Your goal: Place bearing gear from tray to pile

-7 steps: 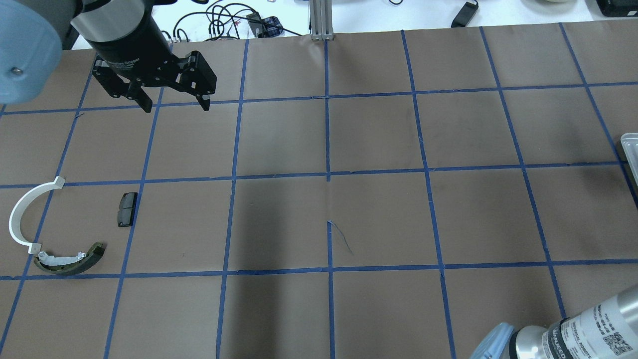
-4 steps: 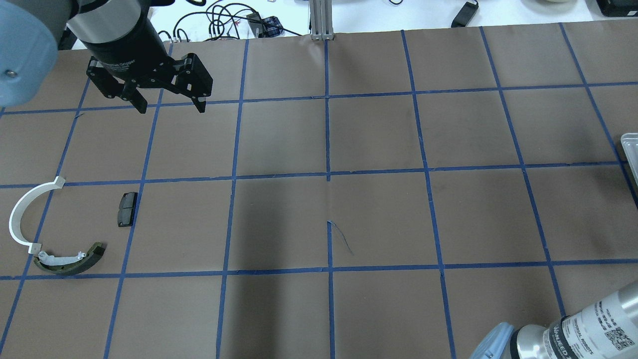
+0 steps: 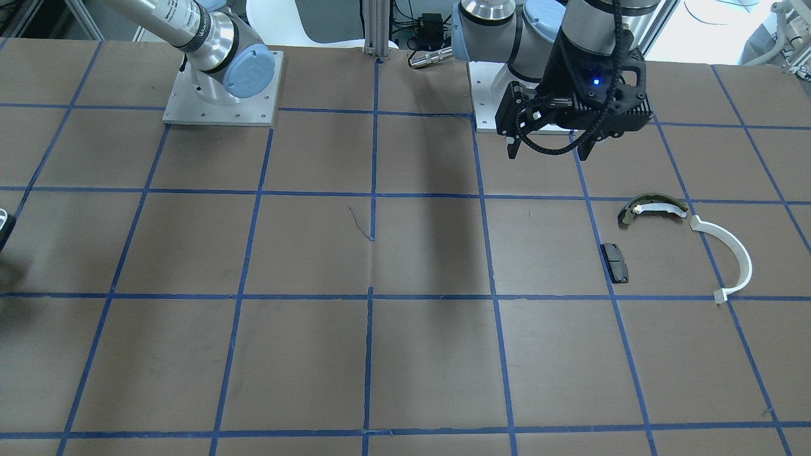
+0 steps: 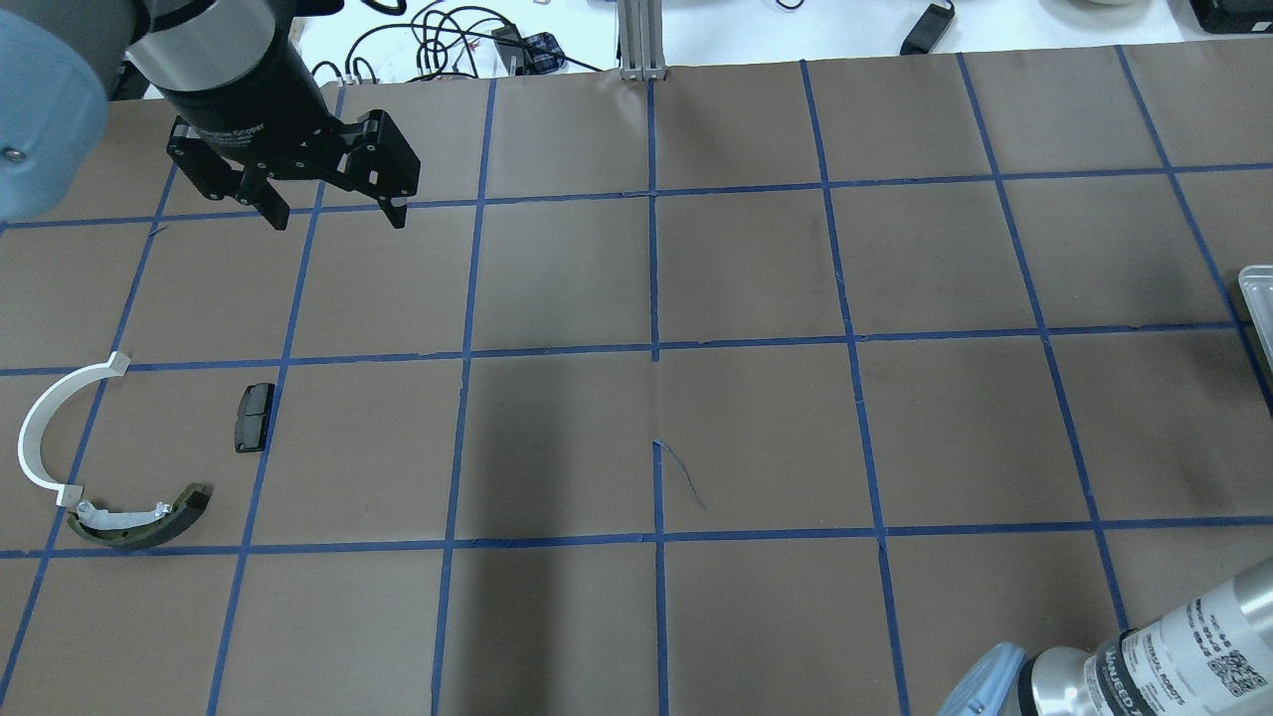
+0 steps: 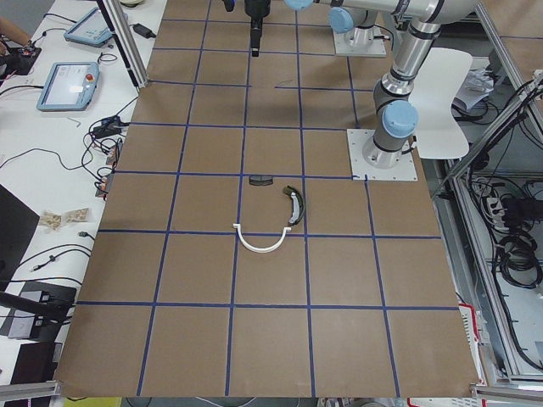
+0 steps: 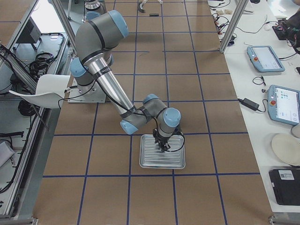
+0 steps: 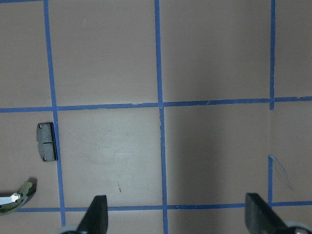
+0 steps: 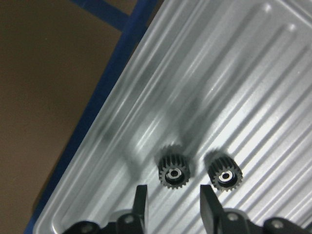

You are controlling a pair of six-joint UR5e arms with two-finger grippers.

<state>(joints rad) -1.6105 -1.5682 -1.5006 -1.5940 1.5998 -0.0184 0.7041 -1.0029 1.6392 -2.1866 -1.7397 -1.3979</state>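
Black bearing gear (image 8: 174,174) on tray (image 8: 234,73), right pincer (image 8: 173,201) spread

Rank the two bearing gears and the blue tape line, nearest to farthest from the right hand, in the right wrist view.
1. View-left bearing gear, straight ahead of the right hand.
2. View-right bearing gear, beside the first, past one finger.
3. Blue tape line, off the tray, at the view's left.
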